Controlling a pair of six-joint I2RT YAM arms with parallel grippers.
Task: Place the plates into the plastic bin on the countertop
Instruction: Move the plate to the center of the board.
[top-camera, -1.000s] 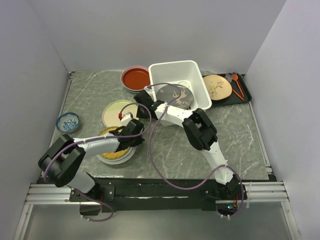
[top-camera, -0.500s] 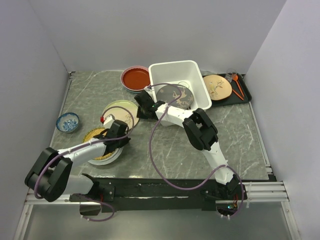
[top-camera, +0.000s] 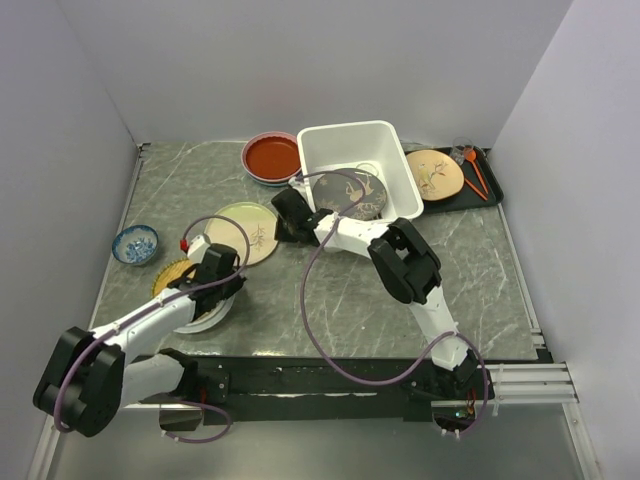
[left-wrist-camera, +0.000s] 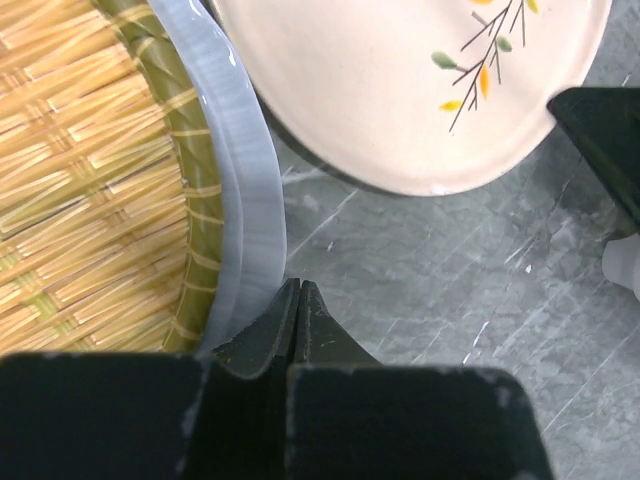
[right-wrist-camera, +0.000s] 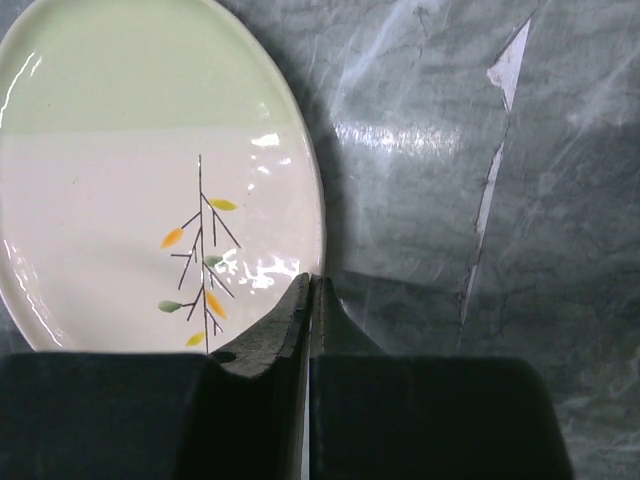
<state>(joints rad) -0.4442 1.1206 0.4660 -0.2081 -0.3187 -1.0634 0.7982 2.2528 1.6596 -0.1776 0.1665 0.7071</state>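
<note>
White-and-black arms (top-camera: 150, 315), purple cables (top-camera: 303, 300)

Lattice plate (top-camera: 170, 278) mostly under left arm (top-camera: 150, 314), cream plate (left-wrist-camera: 400, 90) cropped

Robot lab test booth: boxed in by plain white walls (top-camera: 330, 60), marble-look counter (top-camera: 340, 300), arms (top-camera: 400, 260) bolted to a metal rail (top-camera: 100, 388).

Grey countertop (top-camera: 340, 300) w/ bin (top-camera: 340, 150), red plate (top-camera: 272, 156), cream plate (top-camera: 240, 228), plate stack (top-camera: 175, 275), bowl (top-camera: 135, 244); tray (top-camera: 478, 198)
</note>
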